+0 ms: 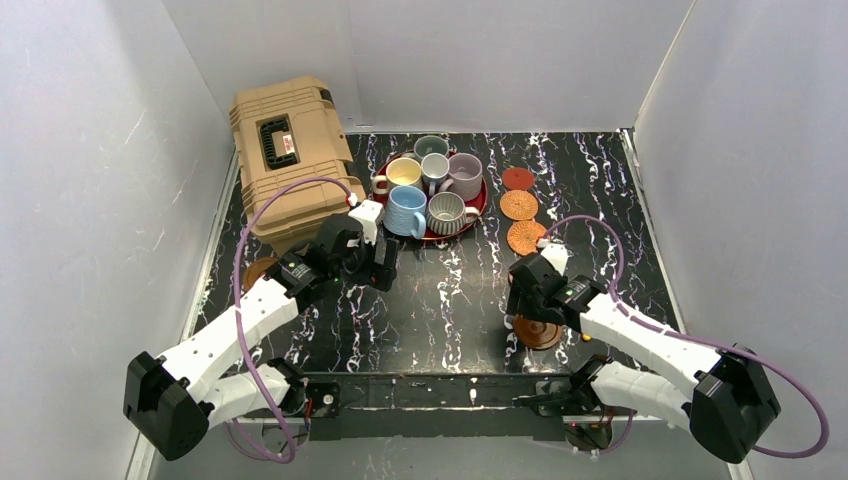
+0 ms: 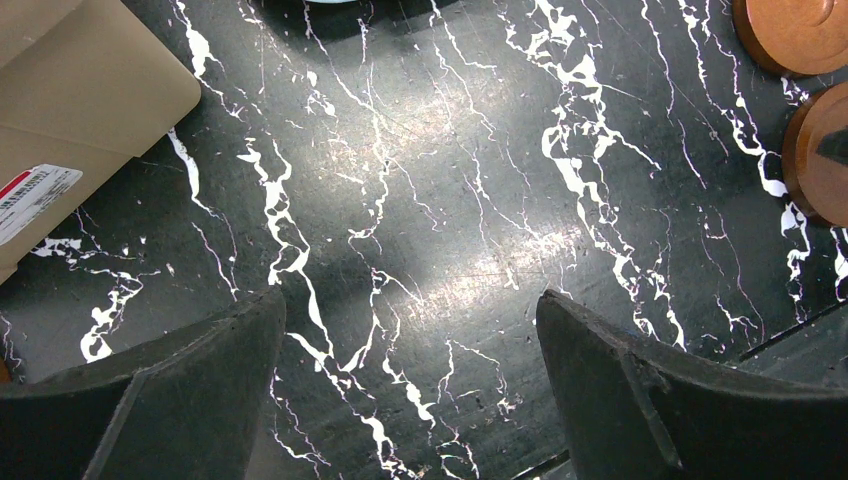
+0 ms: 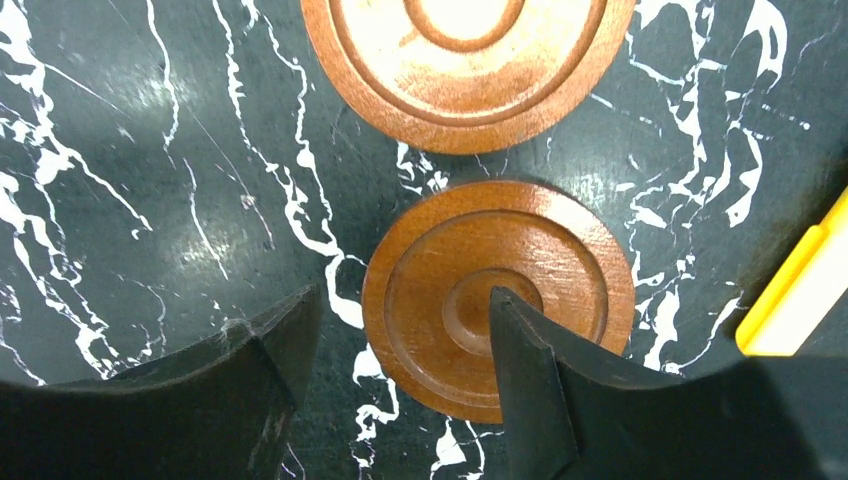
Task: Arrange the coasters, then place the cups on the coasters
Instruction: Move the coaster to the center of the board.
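Two pincers hang over the black marbled tabletop [image 1: 440, 300], and both are released. The right pincer [image 3: 405, 300] has its jaws apart and grips nothing. A wooden coaster [image 3: 440, 270] lies flat right under it, with one finger over the disc's centre and the other past its rim, over bare stone. Just beyond this pincer's tips lies a second wooden coaster [image 3: 468, 80], close to the first but apart from it. A yellow strip [image 3: 800, 290] shows off to the pincer's right.

The left pincer [image 2: 410, 300] stands wide open above bare tabletop, with nothing between its fingers. To its left a third wooden coaster [image 1: 258, 268] lies half hidden behind the arm.

Farther out from the right pincer, three more coasters run away from it in a line:
- the near orange coaster [image 1: 526, 237]
- the far orange coaster [image 1: 519, 205]
- the pinkish-red coaster [image 1: 517, 179]

Just beyond the left pincer sits a red tray [image 1: 484, 203] holding all six mugs:
- nearest the pincer, the blue mug [image 1: 405, 212] and the grey ribbed mug [image 1: 446, 213]
- behind them, the cream mug [image 1: 403, 173], the white mug [image 1: 435, 168] and the lilac mug [image 1: 465, 175]
- farthest, the grey-green mug [image 1: 431, 147]

Beyond and left of that pincer lies a tan case [image 1: 290, 160].
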Available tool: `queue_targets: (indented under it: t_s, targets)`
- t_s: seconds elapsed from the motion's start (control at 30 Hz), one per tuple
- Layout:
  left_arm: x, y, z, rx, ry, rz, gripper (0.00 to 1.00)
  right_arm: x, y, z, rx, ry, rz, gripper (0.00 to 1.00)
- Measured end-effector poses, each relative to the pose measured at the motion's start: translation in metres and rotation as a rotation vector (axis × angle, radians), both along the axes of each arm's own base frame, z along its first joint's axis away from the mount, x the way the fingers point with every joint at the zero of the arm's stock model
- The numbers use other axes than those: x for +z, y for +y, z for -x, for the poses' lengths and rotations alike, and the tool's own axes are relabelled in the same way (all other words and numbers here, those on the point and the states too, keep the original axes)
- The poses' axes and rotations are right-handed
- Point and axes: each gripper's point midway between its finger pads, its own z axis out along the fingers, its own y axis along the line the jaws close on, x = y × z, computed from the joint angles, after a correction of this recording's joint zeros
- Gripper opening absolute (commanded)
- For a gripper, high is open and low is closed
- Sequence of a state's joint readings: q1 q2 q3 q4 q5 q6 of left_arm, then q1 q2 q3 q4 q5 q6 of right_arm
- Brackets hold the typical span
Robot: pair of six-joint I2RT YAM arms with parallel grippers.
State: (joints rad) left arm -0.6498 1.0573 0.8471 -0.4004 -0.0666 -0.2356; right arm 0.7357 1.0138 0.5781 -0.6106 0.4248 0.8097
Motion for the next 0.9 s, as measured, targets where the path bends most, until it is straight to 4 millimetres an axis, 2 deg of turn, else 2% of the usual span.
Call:
queue_targets:
  t_s: [0.23, 0.47, 0.9]
  targets:
    - [-0.001, -0.001, 0.000, -0.003, 0.003, 0.001, 0.94, -0.012, 0.005, 0.017, 0.032, 0.075, 0.013, 0.74]
    - [-0.001, -0.001, 0.000, -0.003, 0.003, 0.001, 0.94, -0.027, 0.009, 0.023, 0.042, 0.114, 0.039, 0.72]
    - [-0.001, -0.001, 0.000, -0.003, 0.004, 0.002, 0.94, -0.031, 0.010, 0.009, 0.002, 0.059, 0.059, 0.65]
